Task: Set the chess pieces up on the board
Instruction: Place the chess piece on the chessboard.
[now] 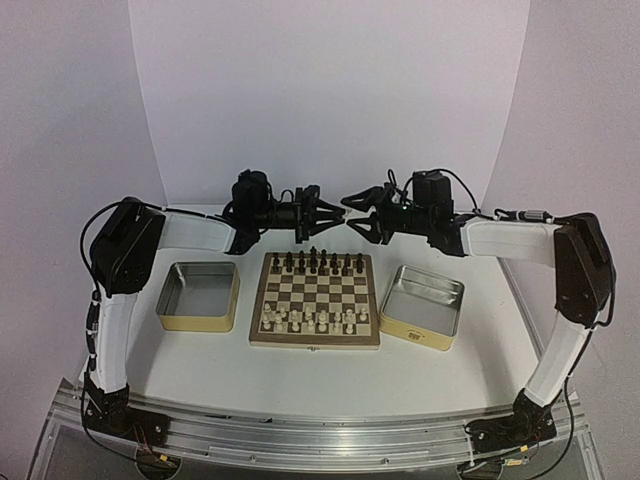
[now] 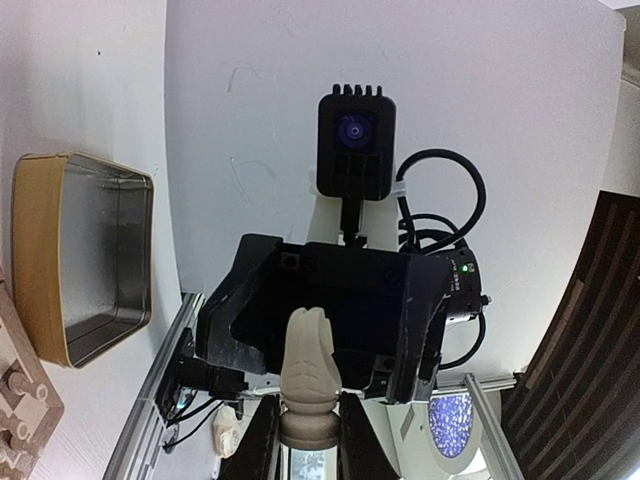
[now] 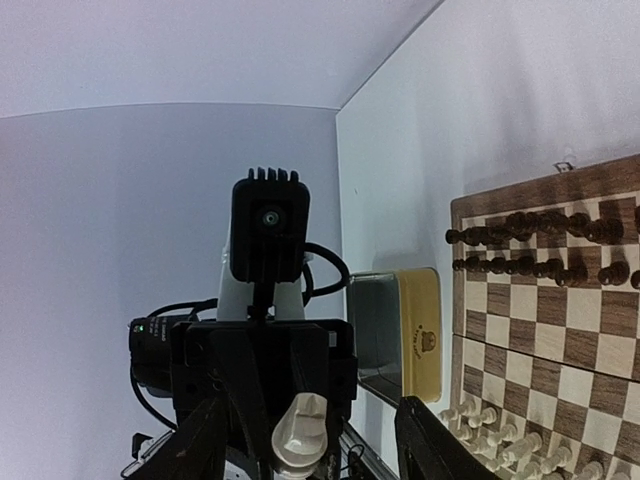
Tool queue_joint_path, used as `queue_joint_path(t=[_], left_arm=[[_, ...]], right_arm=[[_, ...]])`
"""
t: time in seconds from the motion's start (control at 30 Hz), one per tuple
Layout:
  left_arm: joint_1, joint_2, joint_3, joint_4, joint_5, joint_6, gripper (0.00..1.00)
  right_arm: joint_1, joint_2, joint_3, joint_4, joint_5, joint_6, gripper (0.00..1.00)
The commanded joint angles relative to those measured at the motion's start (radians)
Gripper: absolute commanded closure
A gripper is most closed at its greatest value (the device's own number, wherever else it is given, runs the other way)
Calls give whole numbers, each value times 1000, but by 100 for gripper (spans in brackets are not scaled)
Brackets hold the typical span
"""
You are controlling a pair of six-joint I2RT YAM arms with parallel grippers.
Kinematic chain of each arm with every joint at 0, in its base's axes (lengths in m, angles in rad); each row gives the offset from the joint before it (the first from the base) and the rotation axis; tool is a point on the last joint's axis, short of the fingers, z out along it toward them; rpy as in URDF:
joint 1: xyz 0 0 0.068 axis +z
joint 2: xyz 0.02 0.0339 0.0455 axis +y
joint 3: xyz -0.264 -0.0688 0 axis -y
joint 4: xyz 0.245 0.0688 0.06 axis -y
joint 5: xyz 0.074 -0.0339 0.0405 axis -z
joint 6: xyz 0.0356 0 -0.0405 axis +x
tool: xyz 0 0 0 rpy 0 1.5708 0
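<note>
The board [image 1: 315, 335] lies mid-table, with dark pieces [image 1: 318, 263] on its far rows and cream-white chess pieces [image 1: 312, 320] on its near rows. Above the far edge, my two grippers meet tip to tip. My left gripper [image 1: 332, 222] [image 2: 306, 425] is shut on the base of a cream-white knight [image 2: 308, 365], its head pointing at the right gripper. My right gripper [image 1: 352, 222] [image 3: 310, 410] stands open, fingers wide on either side of that knight [image 3: 302, 432] without touching it. In the right wrist view, the board [image 3: 560, 330] is on the right.
Two open metal tins flank the board: one on the left [image 1: 200, 295] [image 3: 395, 330], one on the right [image 1: 422, 305] [image 2: 90, 255]. Both arms reach in from the sides over the table's back edge, against a white backdrop.
</note>
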Motion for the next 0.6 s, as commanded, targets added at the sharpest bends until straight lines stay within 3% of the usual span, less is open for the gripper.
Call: queue_joint_path(t=[0.0, 0.1, 0.2, 0.3, 0.37, 0.5, 0.57], left_arm=[[-2, -88, -7, -54, 136, 71, 100], [-2, -97, 15, -122, 244, 135, 100], [-2, -113, 40, -209, 351, 224, 100], [-2, -134, 83, -402, 425, 429, 100], [-2, -141, 139, -653, 439, 615, 100], [-5, -122, 291, -1113, 425, 987, 100], [-9, -125, 311, -1188, 438, 1075, 100]], right_arm=[[-57, -126, -36, -17, -85, -78, 42], [-116, -145, -34, -56, -259, -177, 42], [-164, -130, -6, -105, -554, -292, 42], [-192, -114, -6, -152, -765, -392, 43], [-202, -146, -35, -185, -793, -484, 43], [-204, -278, -133, -257, -665, -803, 40], [-205, -329, -192, -256, -587, -922, 37]])
